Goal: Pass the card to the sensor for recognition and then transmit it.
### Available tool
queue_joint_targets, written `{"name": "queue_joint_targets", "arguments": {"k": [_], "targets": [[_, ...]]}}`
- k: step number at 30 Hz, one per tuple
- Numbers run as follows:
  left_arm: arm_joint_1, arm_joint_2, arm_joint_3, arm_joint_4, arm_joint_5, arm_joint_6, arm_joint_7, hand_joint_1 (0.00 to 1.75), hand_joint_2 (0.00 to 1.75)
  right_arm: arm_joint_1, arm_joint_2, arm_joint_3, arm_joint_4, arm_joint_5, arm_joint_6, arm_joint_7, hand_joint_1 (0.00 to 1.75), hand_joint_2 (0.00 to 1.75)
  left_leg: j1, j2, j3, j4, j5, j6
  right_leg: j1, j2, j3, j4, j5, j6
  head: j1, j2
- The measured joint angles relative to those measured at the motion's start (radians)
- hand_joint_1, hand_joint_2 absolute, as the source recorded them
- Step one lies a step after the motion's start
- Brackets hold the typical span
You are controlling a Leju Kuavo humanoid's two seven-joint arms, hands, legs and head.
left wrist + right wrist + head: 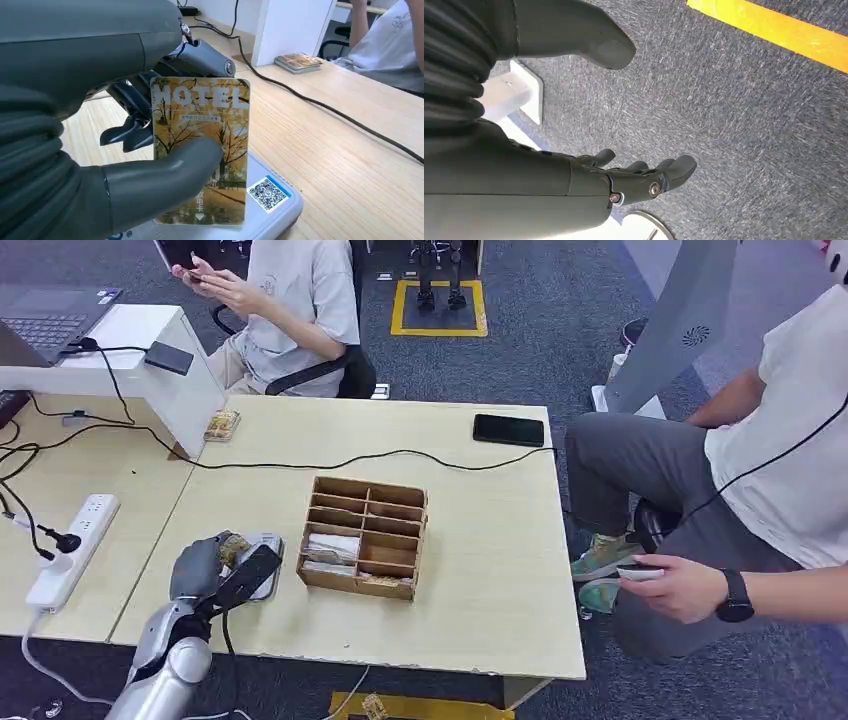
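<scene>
Over the sensor (280, 200), left hand (150, 165) half-hides card (210, 125).

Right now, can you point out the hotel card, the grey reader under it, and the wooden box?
hotel card (200, 120), left wrist view, upper printed face.
reader (280, 210), left wrist view, grey top beside the QR sticker.
wooden box (352, 583), head view, front wall.

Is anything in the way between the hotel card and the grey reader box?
Nothing visible. The left hand holds the card right over the sensor, with only air between them in the left wrist view.
</scene>
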Motion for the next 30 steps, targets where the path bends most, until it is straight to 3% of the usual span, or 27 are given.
{"name": "queue_joint_targets", "arguments": {"k": [30], "targets": [[-0.008,-0.018,0.0,0.061,-0.008,0.032,0.0,1.75,1.75,0.0,-0.001,0.005,0.004,0.0,-0.006,-0.022,0.0,1.75,0.0,0.0,0.001,0.0,0.0,0.0,0.0,0.0,0.001,0.0,0.0,0.0,0.0,0.0]]}}
